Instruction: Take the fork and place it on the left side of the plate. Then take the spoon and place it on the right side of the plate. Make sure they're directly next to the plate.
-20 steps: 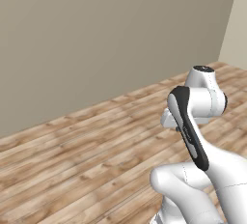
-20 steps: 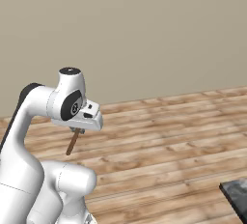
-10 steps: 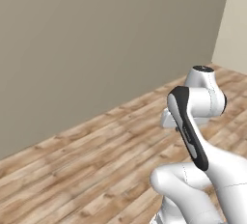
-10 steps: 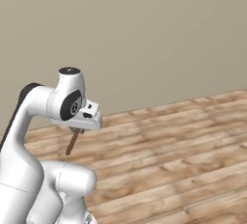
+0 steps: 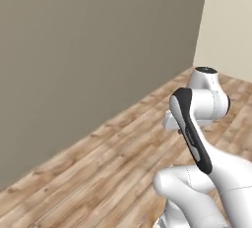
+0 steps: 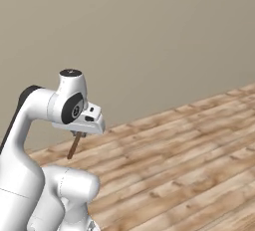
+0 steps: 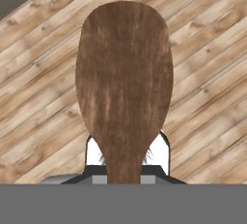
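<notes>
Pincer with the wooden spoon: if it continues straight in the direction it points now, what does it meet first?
Probably the wooden floor. The pincer points down, shut on the spoon, so the spoon's bowl would likely touch first; depth is unclear.

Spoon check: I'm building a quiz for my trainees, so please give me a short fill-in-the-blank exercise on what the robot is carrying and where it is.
1. The gripper is shut on a wooden ____.
2. In the hand view, the spoon has its ____ end pointing away from the gripper.
3. The floor under the robot is made of ____ planks.
4. Behind the floor stands a plain grey ____.

Missing words: spoon; bowl; wooden; wall
</notes>
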